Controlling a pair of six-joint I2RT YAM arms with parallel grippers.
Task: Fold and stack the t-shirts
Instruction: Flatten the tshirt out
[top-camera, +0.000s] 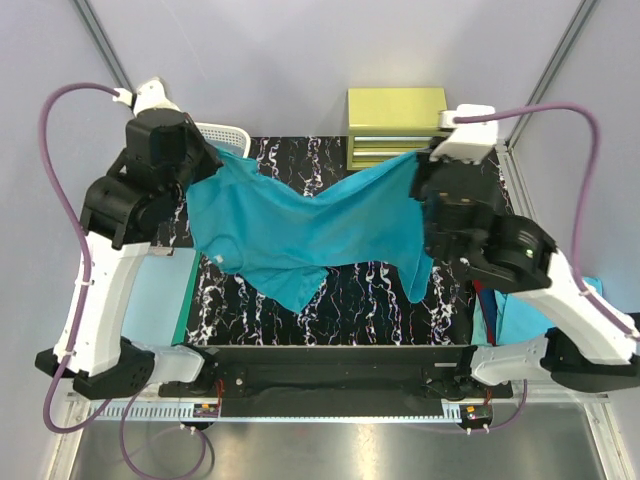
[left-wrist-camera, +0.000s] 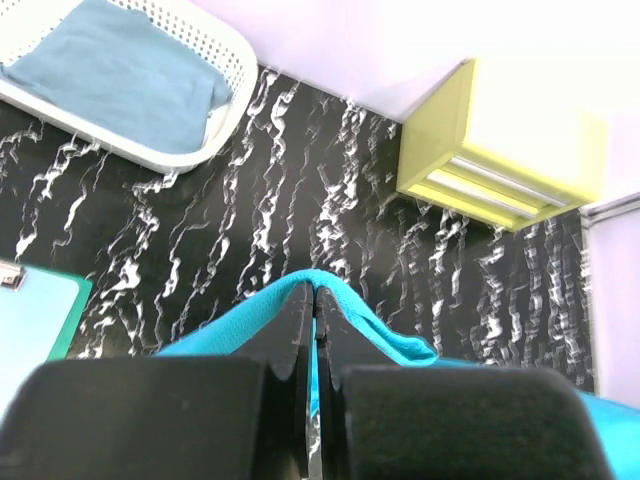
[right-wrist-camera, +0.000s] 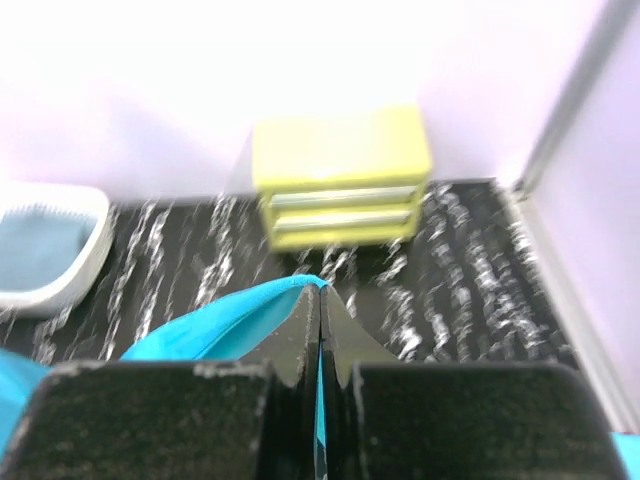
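The left end effector (left-wrist-camera: 312, 292) and right end effector (right-wrist-camera: 320, 295) were each pinched tight on the teal t-shirt (top-camera: 300, 225), which hung stretched sideways between them over the counter (top-camera: 370, 295).

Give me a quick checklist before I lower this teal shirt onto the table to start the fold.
1. Grip of the left gripper on the teal t-shirt: ok, shut on the cloth.
2. Grip of the right gripper on the same shirt: ok, shut on it.
3. Shirt stretched flat between them: not ok, it sags mid-span and one part hangs low.
4. Bare table under the shirt: ok, clear marble shows past the cloth.
5. Gap between the yellow drawer unit and the right gripper: ok in the right wrist view.
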